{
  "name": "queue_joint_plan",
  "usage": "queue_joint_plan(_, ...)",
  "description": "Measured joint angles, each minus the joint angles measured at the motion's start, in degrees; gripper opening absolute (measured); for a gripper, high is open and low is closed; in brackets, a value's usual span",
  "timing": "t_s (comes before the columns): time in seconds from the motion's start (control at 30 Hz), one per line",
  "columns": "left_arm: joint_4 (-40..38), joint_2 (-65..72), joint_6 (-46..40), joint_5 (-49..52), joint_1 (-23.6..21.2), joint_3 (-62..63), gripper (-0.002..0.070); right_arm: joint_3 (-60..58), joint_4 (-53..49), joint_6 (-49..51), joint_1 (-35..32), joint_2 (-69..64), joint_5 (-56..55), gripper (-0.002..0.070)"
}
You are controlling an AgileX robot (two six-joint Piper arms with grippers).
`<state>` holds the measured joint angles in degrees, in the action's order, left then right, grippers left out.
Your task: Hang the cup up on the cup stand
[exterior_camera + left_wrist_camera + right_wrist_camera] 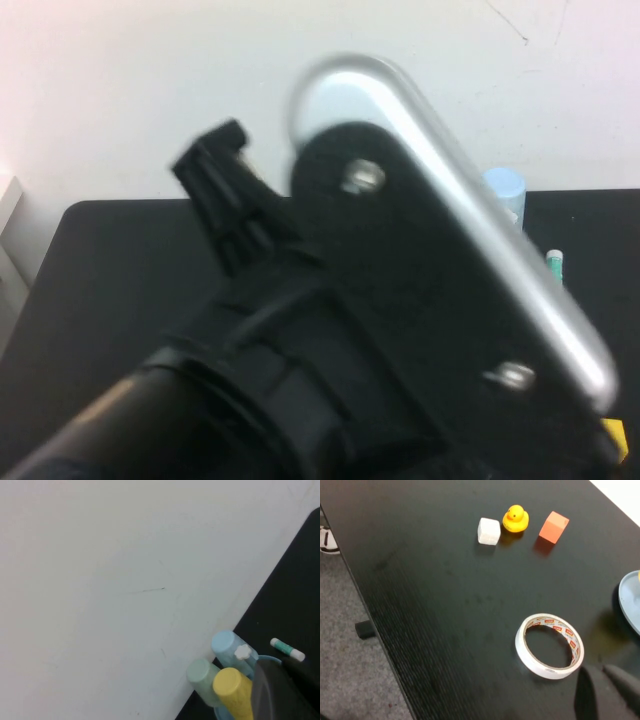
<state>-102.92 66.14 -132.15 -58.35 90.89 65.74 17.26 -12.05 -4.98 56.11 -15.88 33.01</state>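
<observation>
My cup already sits inverted on the cup stand, so both my left gripper and right gripper are closed, empty.

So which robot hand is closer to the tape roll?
Right. The right hand is held well above the table, short of the tape roll; the left hand is raised up high, away from the light blue cup at the cup stand.

A black arm with a silver curved plate and two silver screws.
</observation>
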Motion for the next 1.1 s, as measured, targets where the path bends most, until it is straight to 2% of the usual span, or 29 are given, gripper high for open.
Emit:
queue_joint_plan(0.1,0.00,-1.04,0.24,-1.65,-0.32,0.00,-0.0001,0.00,0.09,0.00,0.00,0.05,0.00,-0.0001)
queue_joint_plan(0.2,0.00,-1.32,3.58,-1.73,-3.87,0.00,-0.0001,0.00,0.09,0.00,0.00,0.05,0.00,-0.0001)
queue_joint_plan(0.37,0.00,-1.75,17.04,0.41,-14.85,-0.42,-0.0001,0.00,0.09,0.00,0.00,0.05,0.00,-0.0001)
queue_joint_plan(0.47,0.00,-4.00,23.02,5.85,-21.01,-2.39,-0.0001,0.00,0.09,0.00,0.00,0.05,0.00,-0.0001)
queue_joint_plan(0.7,0.48,-14.78,27.99,24.67,-34.63,-12.94,-0.0001,0.00,0.09,0.00,0.00,0.05,0.00,-0.0001)
queue_joint_plan(0.93,1.21,-30.25,32.08,42.61,-53.17,-29.70,-0.0001,0.00,0.09,0.00,0.00,0.05,0.00,-0.0001)
queue_joint_plan(1.1,2.18,-42.65,35.58,47.48,-65.47,-40.32,-0.0001,0.00,0.09,0.00,0.00,0.05,0.33,-0.0001)
